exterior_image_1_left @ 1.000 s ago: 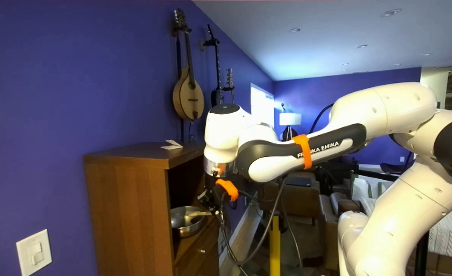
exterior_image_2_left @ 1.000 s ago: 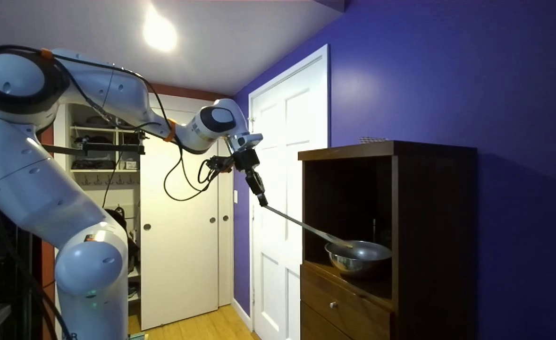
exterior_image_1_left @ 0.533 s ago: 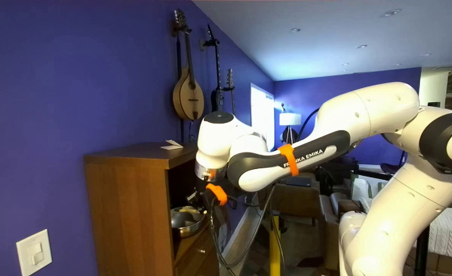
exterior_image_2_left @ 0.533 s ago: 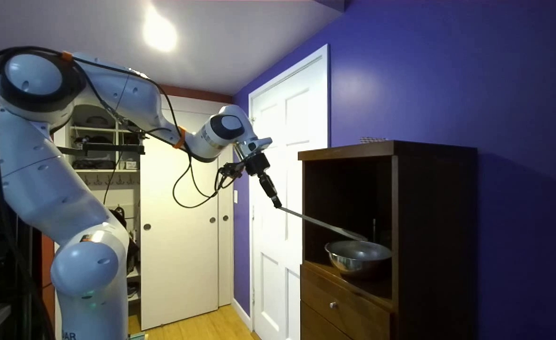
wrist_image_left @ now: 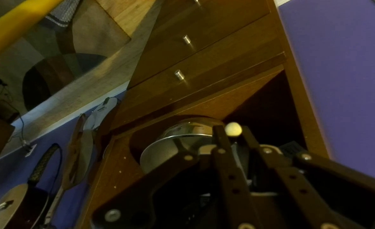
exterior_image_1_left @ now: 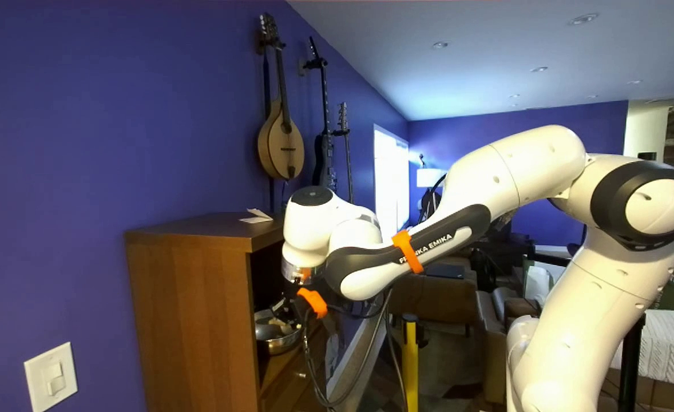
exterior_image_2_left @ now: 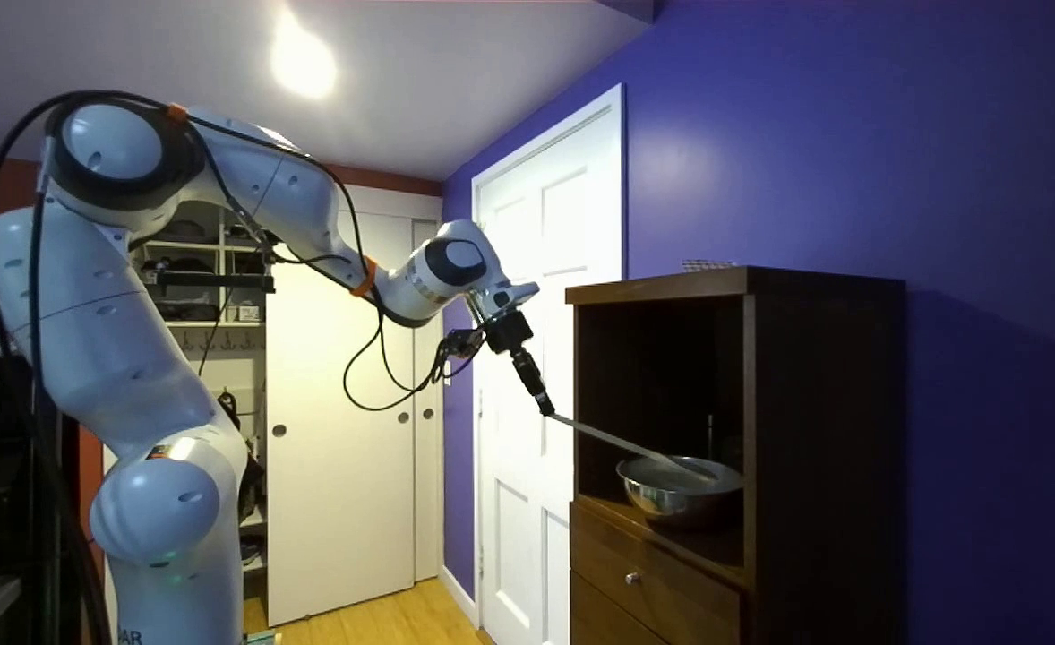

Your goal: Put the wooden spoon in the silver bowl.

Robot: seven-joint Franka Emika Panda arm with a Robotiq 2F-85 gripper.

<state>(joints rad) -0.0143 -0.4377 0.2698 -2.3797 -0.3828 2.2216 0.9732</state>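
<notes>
The cabinet [exterior_image_2_left: 823,430] stands open, the bowl [exterior_image_2_left: 662,502] inside it, and just outside the opening the pincer [exterior_image_2_left: 546,410] has the spoon [exterior_image_2_left: 626,443] nipped by its handle end; from where I stand the scoop seems to lie within the bowl, though I can't tell if it touches bottom. I'd slide it deeper, then ease the handle down onto the rim before letting go, since one so long could tip out. Half a second ago the scoop showed above the rim; pincer and spoon have since come lower and further in.
</notes>
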